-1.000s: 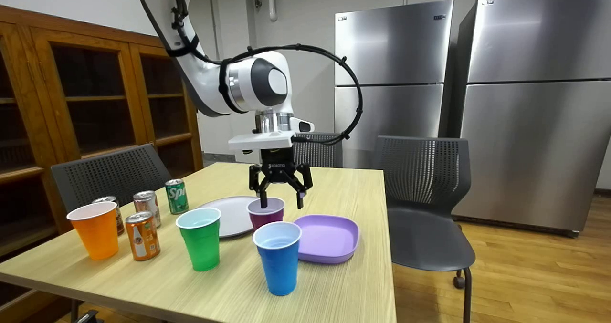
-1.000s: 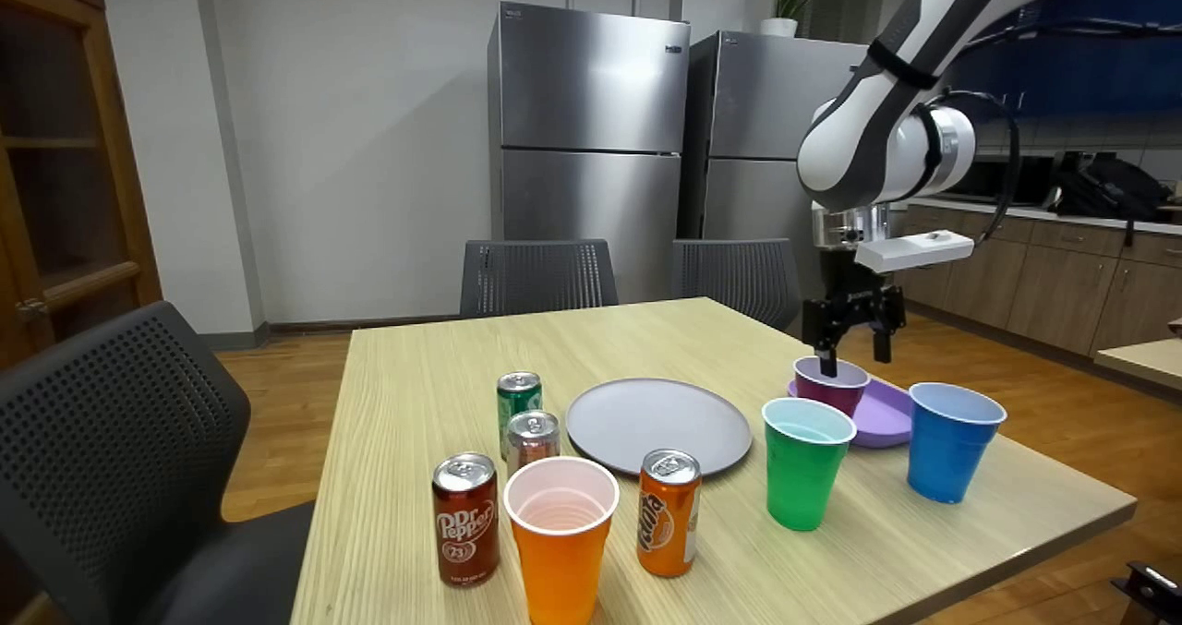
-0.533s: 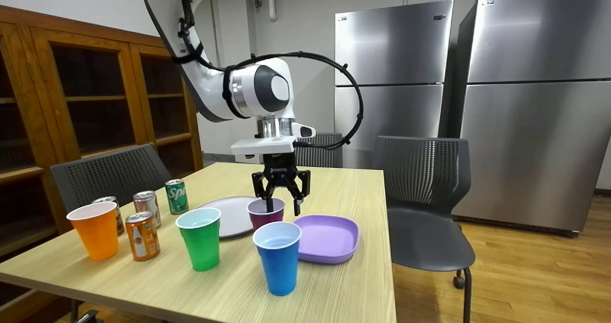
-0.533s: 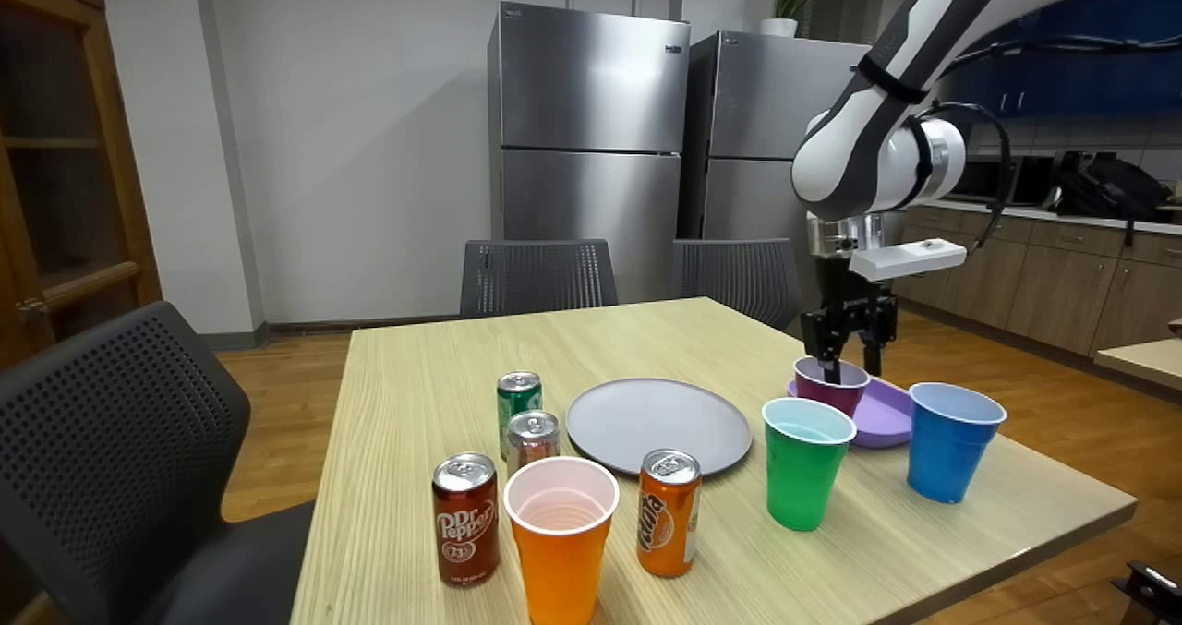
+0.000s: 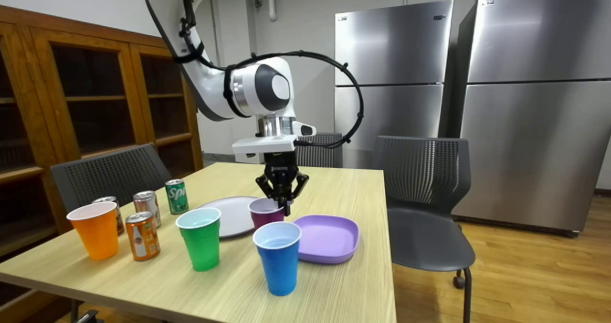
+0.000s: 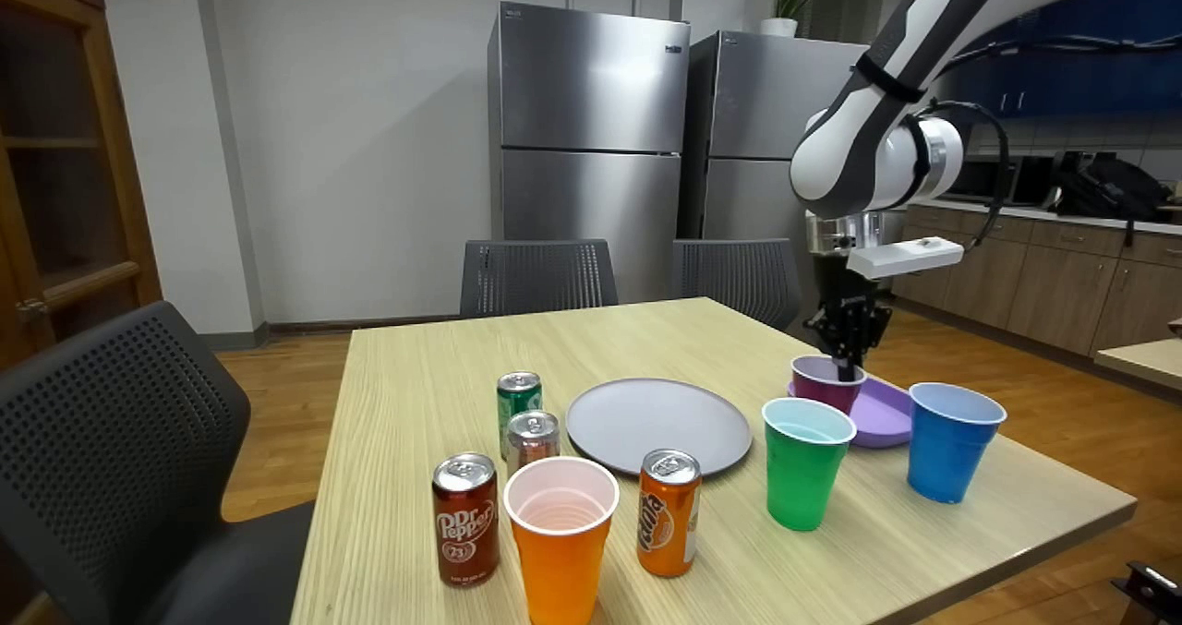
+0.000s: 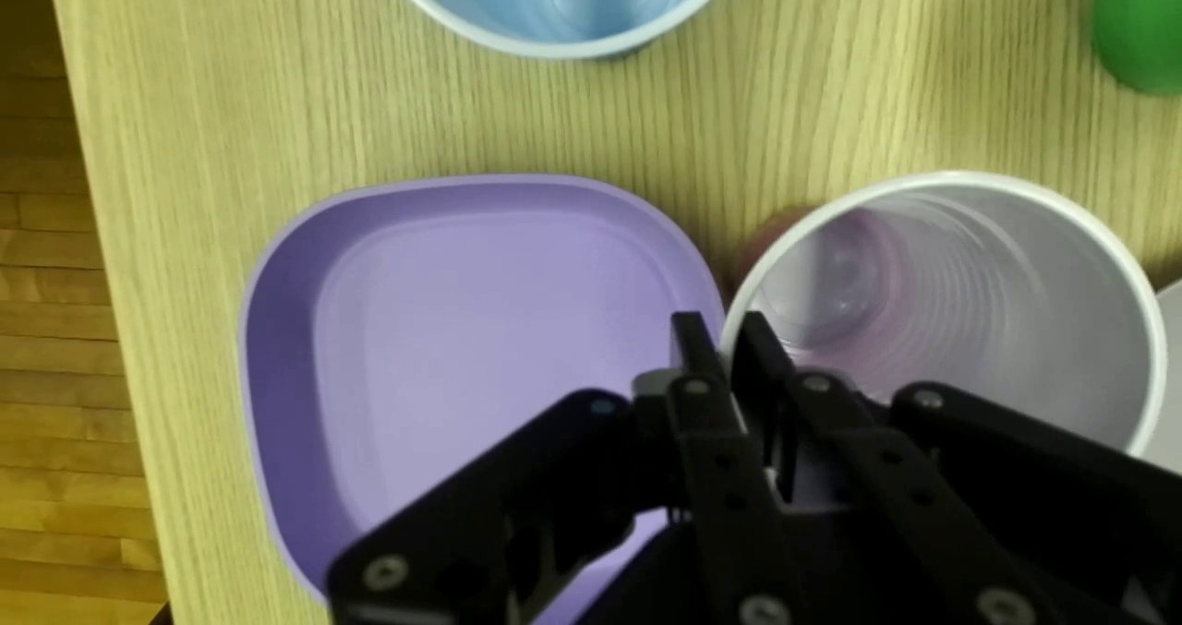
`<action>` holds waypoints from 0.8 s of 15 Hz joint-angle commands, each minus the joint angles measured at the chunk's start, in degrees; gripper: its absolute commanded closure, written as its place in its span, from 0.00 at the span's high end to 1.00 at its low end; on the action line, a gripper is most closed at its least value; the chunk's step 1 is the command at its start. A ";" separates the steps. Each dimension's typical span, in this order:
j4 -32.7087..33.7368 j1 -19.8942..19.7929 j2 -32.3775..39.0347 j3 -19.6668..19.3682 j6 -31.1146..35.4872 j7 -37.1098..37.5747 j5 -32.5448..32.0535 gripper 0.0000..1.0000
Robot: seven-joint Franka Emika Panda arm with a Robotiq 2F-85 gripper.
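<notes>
Lavender tray (image 7: pixel 480 330): landmark for the places below; low wall and flat bottom visible where the gripper does not cover it, no contents seen.
Maroon cup (image 7: pixel 970 283): just beside the tray, on its right in the wrist view; whether they touch cannot be told.
Gripper (image 7: pixel 727 334): clenched on the maroon cup's rim at the side facing the tray – one fingertip inside the cup, the other outside, on the tray side.
Cup's long axis: roughly upright, mouth up, with the gripper pointing down; the cup's bulk lies away from the tray.
Inside the maroon cup: pale wall and base, no contents visible.
Blue cup (image 5: pixel 278 261): upright, near the tray; inner bottom partly visible, no contents seen.
Green cup (image 5: pixel 203 242): upright, farther from the tray than the blue one – contents cannot be told.
Orange cup (image 5: pixel 98 232): farthest cup from the tray; contents unclear.
Gray plate (image 6: pixel 657 426): across the maroon cup from the tray.
Cans (image 6: pixel 669 514): four, well apart from the tray; contents hidden.
</notes>
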 commanded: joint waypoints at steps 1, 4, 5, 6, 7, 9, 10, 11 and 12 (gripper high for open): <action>1.45 -0.15 0.47 0.48 -0.68 0.87 0.85 0.00; 1.55 -0.30 -0.37 0.70 -0.78 0.54 1.72 0.01; 1.48 -0.35 -0.76 0.74 -0.78 0.42 1.99 0.01; 1.46 -0.44 -1.10 0.82 -0.90 0.23 2.38 0.01; 1.39 -0.54 -1.61 0.93 -1.00 -0.04 2.83 0.01; 1.45 -0.49 -2.17 1.01 -1.10 -0.17 3.19 0.01; 1.59 -0.50 -2.36 1.08 -1.20 -0.28 3.38 0.01; 1.73 -0.50 -2.55 1.13 -1.28 -0.32 3.52 0.01; 1.87 -0.52 -2.75 1.21 -1.30 -0.40 3.67 0.01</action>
